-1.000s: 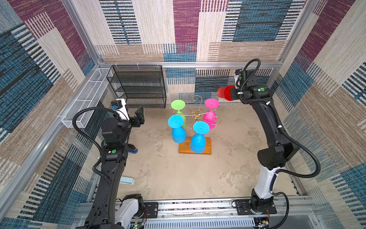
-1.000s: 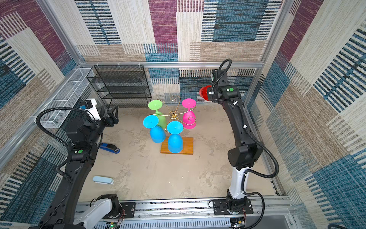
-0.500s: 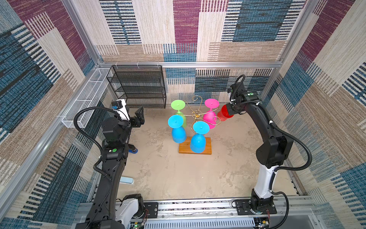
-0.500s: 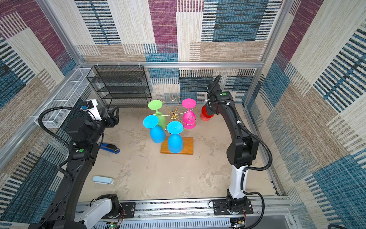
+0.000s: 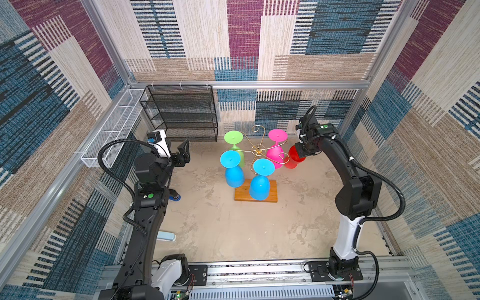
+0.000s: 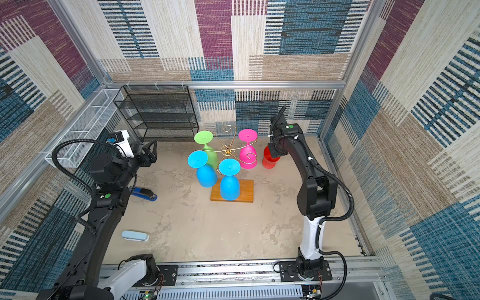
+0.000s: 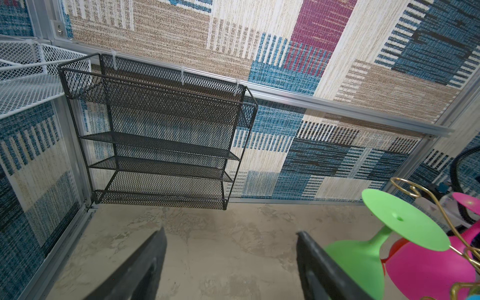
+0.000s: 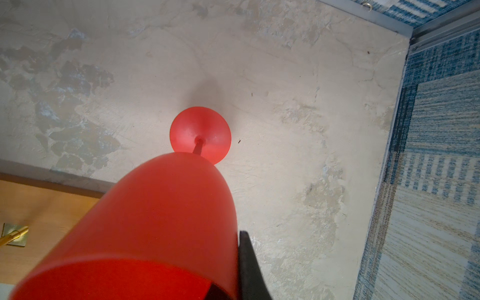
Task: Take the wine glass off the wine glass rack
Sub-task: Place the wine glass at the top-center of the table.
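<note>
The right gripper (image 5: pixel 302 152) is clamped on the rim of the red wine glass (image 5: pixel 293 159), which is off the rack. In the right wrist view one black finger (image 8: pixel 249 262) presses the outside of the bowl wall, and a dark shape inside the rim looks like its partner (mostly hidden). The glass hangs upright below these fingers, its tapered bowl, thin stem and round foot in line. The foot sits right over its own shadow on the mottled, plaster-like table (image 8: pixel 285 104); I cannot tell whether it touches. Its surface is smooth and matte.

The wine glass rack (image 5: pixel 257 150) stands just beside those fingers, on the side toward the left arm. It has thin gold wire arms with curled scroll ends, a slim pole and a rectangular wooden base. A green glass (image 5: pixel 233 137), a pink glass (image 5: pixel 277 135) and two blue glasses (image 5: pixel 230 159) hang from it bowl-down, flat feet up.

The left gripper (image 7: pixel 231 233) is spread wide, with only bare table between its fingers. The green glass is just outside one finger, and the black mesh shelf (image 7: pixel 161 145) stands well beyond the tips.

Only the right wrist view shows the pole's square gold foot plate (image 8: pixel 14 235) on the wood. A blue stapler (image 6: pixel 145 193) shows whole in a top view and in neither wrist view.
</note>
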`<state>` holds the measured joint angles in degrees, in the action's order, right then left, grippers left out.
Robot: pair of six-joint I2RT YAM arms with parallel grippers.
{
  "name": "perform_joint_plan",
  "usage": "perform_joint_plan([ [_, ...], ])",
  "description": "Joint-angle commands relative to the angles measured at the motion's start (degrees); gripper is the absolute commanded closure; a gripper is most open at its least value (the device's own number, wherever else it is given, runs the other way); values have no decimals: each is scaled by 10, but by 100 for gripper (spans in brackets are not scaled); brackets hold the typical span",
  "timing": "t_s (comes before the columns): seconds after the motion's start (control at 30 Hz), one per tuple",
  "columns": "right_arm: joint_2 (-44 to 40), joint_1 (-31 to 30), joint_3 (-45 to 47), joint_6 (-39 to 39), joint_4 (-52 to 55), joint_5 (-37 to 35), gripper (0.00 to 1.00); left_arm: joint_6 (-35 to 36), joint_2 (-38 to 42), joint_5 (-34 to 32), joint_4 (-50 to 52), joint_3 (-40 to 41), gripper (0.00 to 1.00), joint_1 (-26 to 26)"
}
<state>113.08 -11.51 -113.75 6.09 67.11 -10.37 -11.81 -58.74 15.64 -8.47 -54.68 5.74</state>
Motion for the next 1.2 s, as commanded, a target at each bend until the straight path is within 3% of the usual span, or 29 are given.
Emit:
perform_joint_plan([
  [0.0, -7, 1, 10, 4, -5, 10, 100, -6, 2, 12, -7, 0, 19, 1],
  [0.63, 21, -1, 33, 4, -2, 25, 94, -13, -1, 19, -10, 3, 19, 2],
  [0.97, 27, -1, -19, -11, -1, 33, 61, -21, -7, 23, -17, 6, 19, 4],
  [1.17, 24, 1, -91, -26, -2, 43, 52, -21, -7, 22, -17, 6, 19, 6],
])
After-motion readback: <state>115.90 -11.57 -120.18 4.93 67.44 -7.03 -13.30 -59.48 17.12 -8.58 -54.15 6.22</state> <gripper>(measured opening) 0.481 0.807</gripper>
